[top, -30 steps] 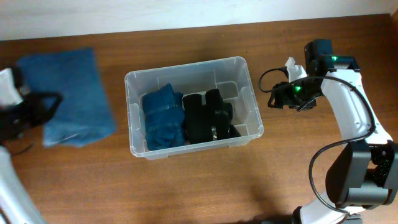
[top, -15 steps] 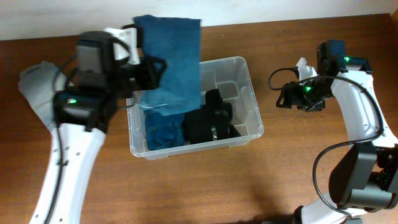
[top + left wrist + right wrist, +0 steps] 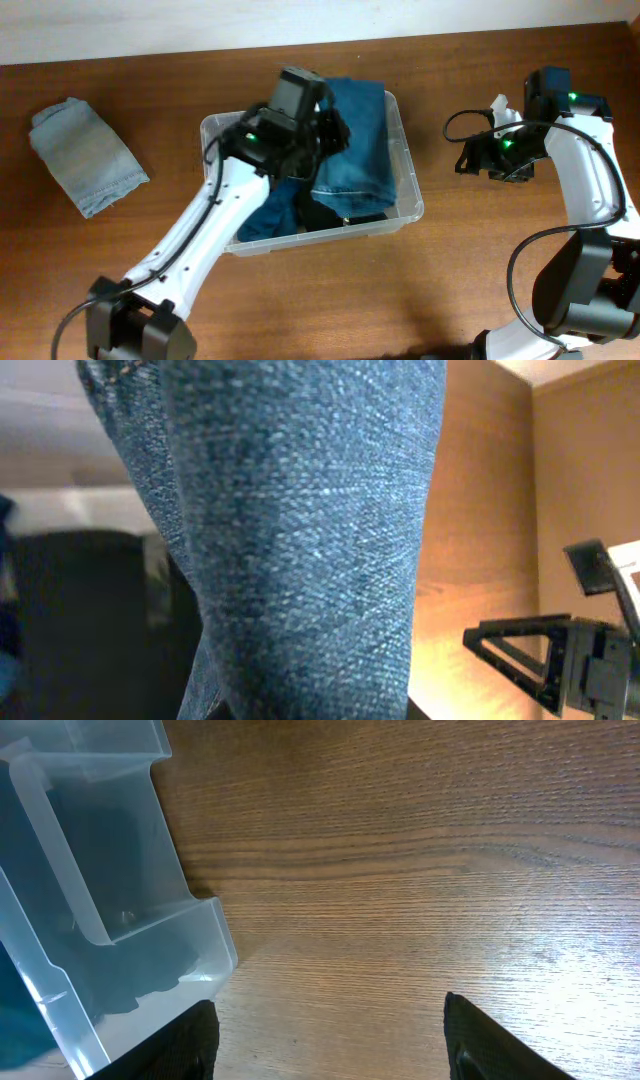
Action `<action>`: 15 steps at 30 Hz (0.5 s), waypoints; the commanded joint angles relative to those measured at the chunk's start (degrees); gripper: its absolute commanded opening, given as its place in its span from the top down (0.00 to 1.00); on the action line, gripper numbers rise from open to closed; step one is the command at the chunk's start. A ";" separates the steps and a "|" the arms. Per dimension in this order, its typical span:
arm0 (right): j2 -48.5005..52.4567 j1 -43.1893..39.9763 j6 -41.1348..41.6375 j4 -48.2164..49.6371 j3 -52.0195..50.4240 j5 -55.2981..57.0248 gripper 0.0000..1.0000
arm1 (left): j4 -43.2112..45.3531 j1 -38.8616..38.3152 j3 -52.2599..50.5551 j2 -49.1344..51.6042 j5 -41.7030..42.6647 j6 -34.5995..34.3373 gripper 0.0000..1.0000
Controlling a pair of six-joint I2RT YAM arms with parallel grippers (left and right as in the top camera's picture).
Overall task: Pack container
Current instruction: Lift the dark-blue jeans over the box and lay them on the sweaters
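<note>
The clear plastic container [image 3: 212, 135] stands mid-table, holding folded dark blue and black clothes. My left gripper [image 3: 322, 128] is over the bin, shut on a blue denim garment [image 3: 358, 140] that hangs over the bin's right half. The denim [image 3: 300, 530] fills the middle of the left wrist view and hides the fingers. My right gripper [image 3: 470, 155] is open and empty, low over the table right of the bin. The right wrist view shows its fingers [image 3: 325, 1045] apart over bare wood, with the container's corner [image 3: 190, 935] at the left.
A folded light grey-blue garment [image 3: 88, 155] lies on the table at the far left. The white wall runs along the table's back edge. The right arm [image 3: 580, 170] stands at the right side.
My left arm has swung right and down, carrying the blue denim from above the bin's back-left to over its right half. The light grey garment at the left is now uncovered. The right gripper shifted slightly right.
</note>
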 commanded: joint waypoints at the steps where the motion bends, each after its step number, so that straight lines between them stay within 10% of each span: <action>1: -2.05 -0.22 0.52 -0.02 0.13 0.70 0.35 | 1.68 -2.49 1.46 -1.40 0.90 -4.15 0.99; 9: -2.05 -0.22 0.52 -0.02 0.13 0.68 0.35 | -4.13 -4.50 1.33 1.57 -2.56 -4.26 0.98; 11: -2.05 -0.22 0.52 -0.04 0.13 0.68 0.35 | -4.94 -4.48 1.33 2.91 -3.19 -4.22 0.41; 15: -2.05 -0.22 0.50 -0.02 0.13 0.68 0.35 | -8.39 -3.39 1.36 3.82 -14.49 7.04 0.17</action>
